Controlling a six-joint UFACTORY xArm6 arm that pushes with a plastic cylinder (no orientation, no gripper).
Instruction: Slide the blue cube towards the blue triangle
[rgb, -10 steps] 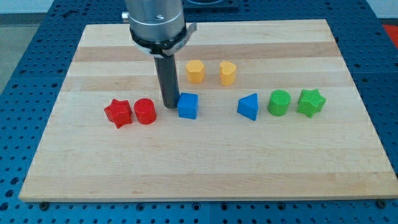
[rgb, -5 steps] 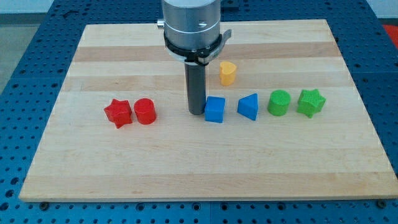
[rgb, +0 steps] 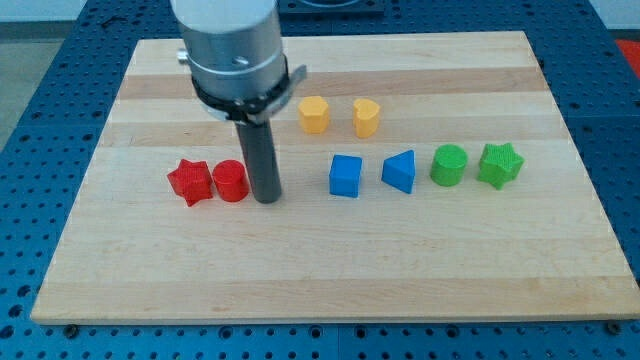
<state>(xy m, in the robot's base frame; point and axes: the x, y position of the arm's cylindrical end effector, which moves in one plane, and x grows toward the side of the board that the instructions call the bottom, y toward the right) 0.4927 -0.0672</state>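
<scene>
The blue cube (rgb: 345, 176) sits near the board's middle, just left of the blue triangle (rgb: 400, 171), with a small gap between them. My tip (rgb: 266, 199) is well to the left of the blue cube, not touching it, and sits right beside the red cylinder (rgb: 231, 181).
A red star (rgb: 189, 182) lies left of the red cylinder. A yellow hexagon (rgb: 314, 115) and a yellow heart (rgb: 366, 117) sit above the blue blocks. A green cylinder (rgb: 449, 165) and a green star (rgb: 500, 165) lie right of the blue triangle. The wooden board (rgb: 320, 270) rests on a blue perforated table.
The blue cube was pushed right, close to the blue triangle. My tip then pulled away to the left, ending beside the red cylinder.
</scene>
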